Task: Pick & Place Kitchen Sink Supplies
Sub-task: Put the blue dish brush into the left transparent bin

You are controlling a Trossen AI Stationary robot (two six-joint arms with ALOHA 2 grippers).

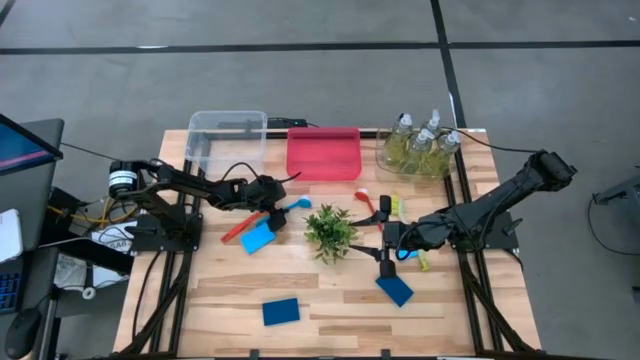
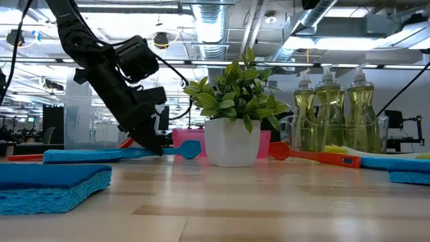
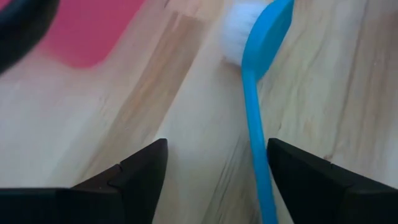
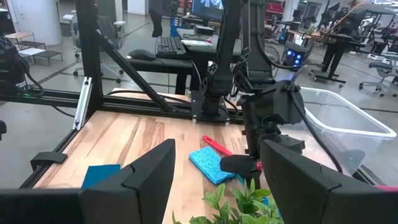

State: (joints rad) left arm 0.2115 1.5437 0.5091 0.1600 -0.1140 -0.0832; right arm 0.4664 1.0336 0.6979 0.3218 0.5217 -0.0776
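The left hand (image 1: 272, 207) is low over the tabletop (image 1: 330, 290), its fingers (image 3: 140, 168) apart on both sides of the handle of the blue brush (image 3: 258, 106), not yet closed on it. This brush lies flat, its white bristles toward the pink bin (image 1: 323, 152). A blue sponge (image 1: 257, 237) and a red brush (image 1: 241, 227) lie just beside this hand. The right hand (image 1: 388, 250) waits right of the plant (image 1: 329, 230), open and empty, above another blue sponge (image 1: 394, 290). 4 pump bottles (image 1: 420, 140) stand in a clear bin (image 1: 385, 157) at the far right corner.
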